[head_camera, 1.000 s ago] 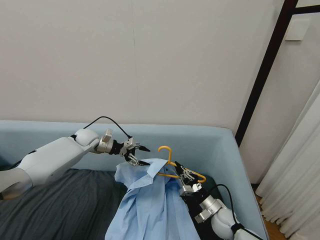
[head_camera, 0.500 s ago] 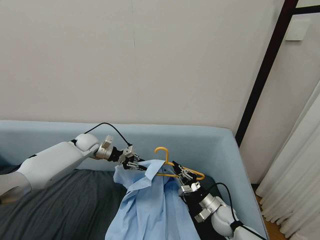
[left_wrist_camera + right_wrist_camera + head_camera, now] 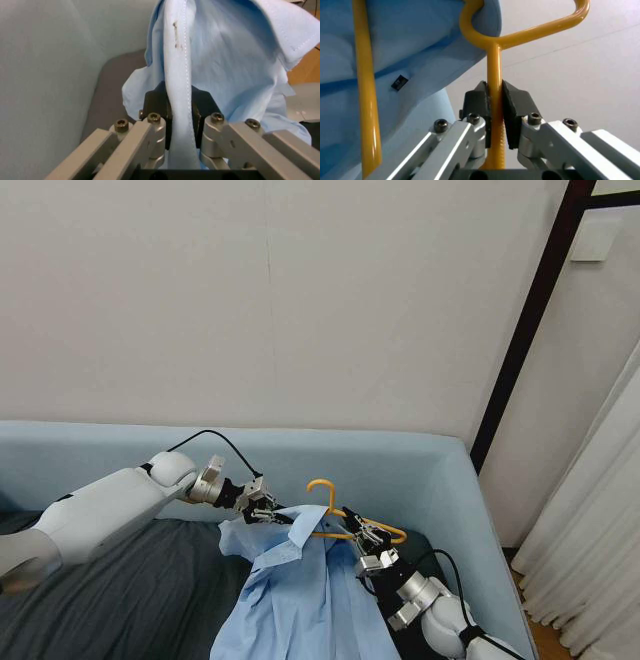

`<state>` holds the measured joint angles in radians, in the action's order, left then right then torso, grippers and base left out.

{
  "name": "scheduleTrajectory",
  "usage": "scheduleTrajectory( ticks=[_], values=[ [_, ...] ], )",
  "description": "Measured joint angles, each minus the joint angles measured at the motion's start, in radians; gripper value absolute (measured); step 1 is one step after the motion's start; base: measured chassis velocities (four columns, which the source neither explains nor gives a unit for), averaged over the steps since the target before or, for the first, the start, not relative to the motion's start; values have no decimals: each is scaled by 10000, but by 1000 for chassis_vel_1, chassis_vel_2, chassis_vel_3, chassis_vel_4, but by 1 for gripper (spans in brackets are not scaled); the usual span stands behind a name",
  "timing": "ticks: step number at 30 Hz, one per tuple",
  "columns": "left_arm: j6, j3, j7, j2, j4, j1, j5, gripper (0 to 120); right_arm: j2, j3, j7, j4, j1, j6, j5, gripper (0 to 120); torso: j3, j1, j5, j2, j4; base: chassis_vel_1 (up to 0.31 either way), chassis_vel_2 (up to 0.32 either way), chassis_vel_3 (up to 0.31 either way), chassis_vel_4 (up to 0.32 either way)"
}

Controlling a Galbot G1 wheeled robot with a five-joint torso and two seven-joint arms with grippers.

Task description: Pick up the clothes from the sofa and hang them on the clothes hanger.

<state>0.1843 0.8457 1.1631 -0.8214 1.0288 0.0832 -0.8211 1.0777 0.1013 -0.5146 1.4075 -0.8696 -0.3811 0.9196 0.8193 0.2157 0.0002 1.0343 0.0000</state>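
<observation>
Light blue collared fabric shirt point(image 3: 300, 600): lifted at the collar end and draped over the hanger. The rest trails down over the dark grey seat cushion point(image 3: 120, 600) of the pale blue sofa point(image 3: 100, 445).
Yellow thin-rod clothes hanger point(image 3: 493, 63): already inside the shirt's neck area, with the hook poking up past the collar, in front of the sofa's backrest.
Left gripper point(image 3: 258, 506): clenched on a stitched edge of the shirt, up by the collar on the robot's left side. The wrist view shows the fabric pinched flat between the pads.
Right gripper point(image 3: 368, 538): clamped on one of the hanger's yellow bars, holding it up on the right side of the shirt.
Done so far: pickup's sorted, and I'd say the hanger is partly threaded in.
Left to do: looks like the right shoulder needs pulling over the hanger's end so the shirt sits square. Can't tell if the left shoulder is fully seated, the cloth hides it.
Progress guess: somewhere past halfway.
</observation>
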Motion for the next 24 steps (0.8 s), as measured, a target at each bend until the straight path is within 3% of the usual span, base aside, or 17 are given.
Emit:
scheduleTrajectory(
  ticks=[9, 14, 17, 20, 24],
  values=[
    [217, -229, 56, -132, -325, -97, -18, 7, -151, -88, 314, 424, -277, 198, -271, 39, 0, 0, -1, 0, -1, 0, 0, 0, 0],
    [312, -368, -154, -76, -278, -299, -81, 7, -423, -118, 481, 877, -633, 312, -1765, 64, 0, 0, 0, -1, 1, 0, 0, 0, 0],
    [360, -463, -91, -83, -365, -345, -83, 7, -597, -118, 511, 1150, -829, 325, -2376, 73, 0, 0, -1, 0, 0, 0, 0, 0, 0],
    [417, -551, -79, -110, -499, -376, -84, 7, -682, -206, 546, 1295, -986, 205, -2548, 79, 0, 0, 1, 0, -1, 0, 0, 0, 0],
    [490, -634, -183, -175, -747, -400, -81, 7, -567, -1006, 660, 1411, -1592, -512, -2457, 95, 0, 0, 1, 0, 1, 0, 0, 0, 0]
  ],
)
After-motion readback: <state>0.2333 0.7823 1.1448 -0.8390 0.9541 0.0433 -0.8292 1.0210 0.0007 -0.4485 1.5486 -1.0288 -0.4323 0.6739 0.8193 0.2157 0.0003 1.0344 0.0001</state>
